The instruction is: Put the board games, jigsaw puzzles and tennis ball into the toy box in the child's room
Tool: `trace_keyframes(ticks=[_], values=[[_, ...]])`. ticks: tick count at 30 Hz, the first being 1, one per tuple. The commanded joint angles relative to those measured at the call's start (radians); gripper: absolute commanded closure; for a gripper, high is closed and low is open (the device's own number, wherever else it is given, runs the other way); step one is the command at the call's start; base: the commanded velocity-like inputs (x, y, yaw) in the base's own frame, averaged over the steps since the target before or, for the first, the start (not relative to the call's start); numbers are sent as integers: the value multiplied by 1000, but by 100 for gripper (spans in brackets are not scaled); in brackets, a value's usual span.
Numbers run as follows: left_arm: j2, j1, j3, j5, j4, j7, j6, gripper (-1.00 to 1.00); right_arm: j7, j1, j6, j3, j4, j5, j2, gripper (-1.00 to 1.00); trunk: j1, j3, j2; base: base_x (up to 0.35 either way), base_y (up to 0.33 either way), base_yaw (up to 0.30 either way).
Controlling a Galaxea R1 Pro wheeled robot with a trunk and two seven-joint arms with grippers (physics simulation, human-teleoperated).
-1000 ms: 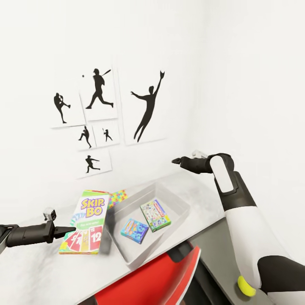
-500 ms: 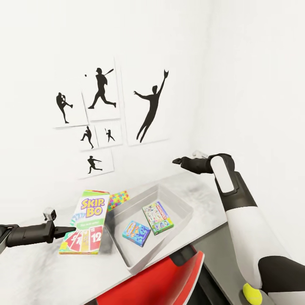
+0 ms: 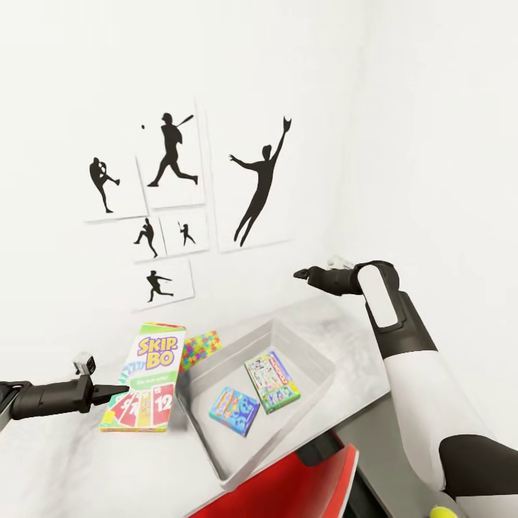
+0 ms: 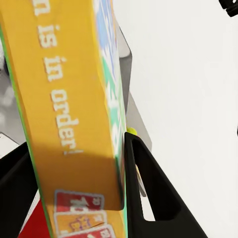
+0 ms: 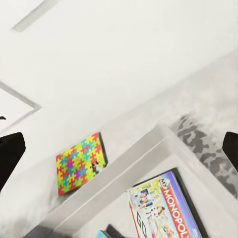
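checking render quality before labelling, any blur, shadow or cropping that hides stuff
Head view: even light, sharp; the ball is cut by the frame's edge. Left wrist view: the Skip-Bo box sits close, its print soft, with a shadow low on its face. Right wrist view: puzzle slightly soft.

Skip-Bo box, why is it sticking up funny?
The yellow-red-green Skip-Bo game box isn't lying flat: the left gripper's fingers pinch its long left edge, holding it tilted up beside the grey plastic toy box.
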Motion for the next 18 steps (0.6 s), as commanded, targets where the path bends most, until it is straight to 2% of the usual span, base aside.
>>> trace_keyframes(ticks=[1, 18], values=[[1, -1, -5, 3, 0, -4, 11, 100, -10, -1, 2, 0, -1, -10, 0, -100, 1, -2, -2, 104, 1, 0], [1, -1, -5, 3, 0, -4, 11, 100, -7, -3, 1, -4, -7, -15, 0, -100, 1, -2, -2, 12, 0, 0]])
